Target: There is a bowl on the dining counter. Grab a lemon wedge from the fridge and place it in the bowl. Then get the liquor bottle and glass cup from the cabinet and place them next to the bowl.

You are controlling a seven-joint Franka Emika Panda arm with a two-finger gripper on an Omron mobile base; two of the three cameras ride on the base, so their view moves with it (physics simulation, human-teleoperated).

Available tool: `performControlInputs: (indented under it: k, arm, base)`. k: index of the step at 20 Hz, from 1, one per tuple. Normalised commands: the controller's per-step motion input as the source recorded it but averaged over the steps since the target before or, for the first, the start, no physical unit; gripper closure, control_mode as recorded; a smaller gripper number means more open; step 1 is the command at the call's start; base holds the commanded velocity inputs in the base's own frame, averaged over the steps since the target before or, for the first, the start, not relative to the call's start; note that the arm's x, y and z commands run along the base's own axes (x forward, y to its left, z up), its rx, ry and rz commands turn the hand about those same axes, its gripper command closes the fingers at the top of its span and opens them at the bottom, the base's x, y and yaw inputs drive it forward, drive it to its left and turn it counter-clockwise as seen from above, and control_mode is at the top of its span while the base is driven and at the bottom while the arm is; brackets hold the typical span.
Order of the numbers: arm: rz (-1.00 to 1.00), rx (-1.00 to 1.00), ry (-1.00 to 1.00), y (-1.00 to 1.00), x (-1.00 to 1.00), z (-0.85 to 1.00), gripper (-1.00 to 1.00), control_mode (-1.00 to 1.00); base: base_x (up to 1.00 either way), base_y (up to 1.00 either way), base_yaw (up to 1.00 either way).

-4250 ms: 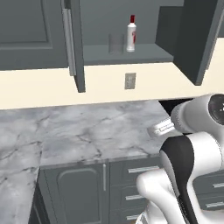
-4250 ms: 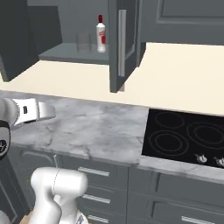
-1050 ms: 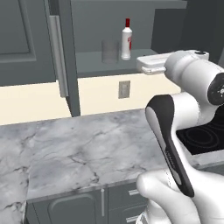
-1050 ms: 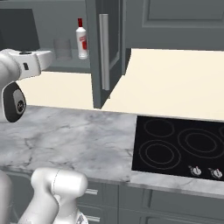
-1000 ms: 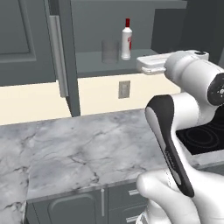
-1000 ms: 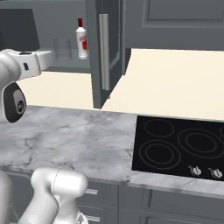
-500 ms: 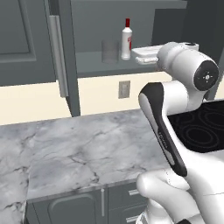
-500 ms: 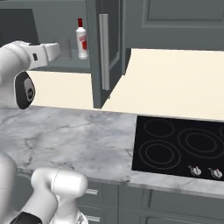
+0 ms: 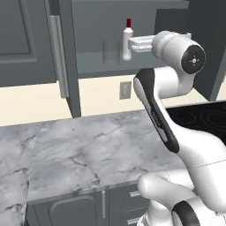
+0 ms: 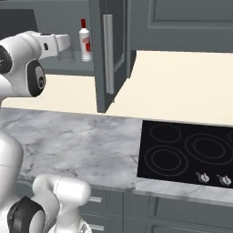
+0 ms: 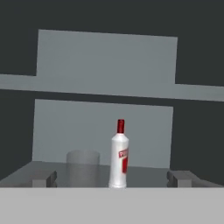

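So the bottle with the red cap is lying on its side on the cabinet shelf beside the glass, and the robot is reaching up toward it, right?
Not quite: the bottle stands upright, as the hand view shows. It is on the cabinet shelf beside the glass, and the open tool is raised toward it.

- The white Franka arm with dark joints (image 9: 163, 119) rises and bends forward at shoulder height.
- Its two-finger gripper (image 11: 112, 178) points level, apparently empty, fingertips (image 11: 43, 178) spread wide apart.
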Motion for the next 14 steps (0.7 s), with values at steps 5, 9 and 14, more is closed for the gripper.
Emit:
performControlInputs:
  k: [5,9,14]
  arm:
    - [-0.08,0.00,0.07,-0.01,0.44,0.18,-1.00,-1.00]
    - [-0.10,0.01,0.09,0.00,0.47,0.14,-1.00,-1.00]
    - [-0.10,0.04,0.07,0.00,0.50,0.12,-1.00,-1.00]
  base:
    - [0.00,0.00,0.00]
    - [0.00,0.00,0.00]
    - [0.00,0.00,0.00]
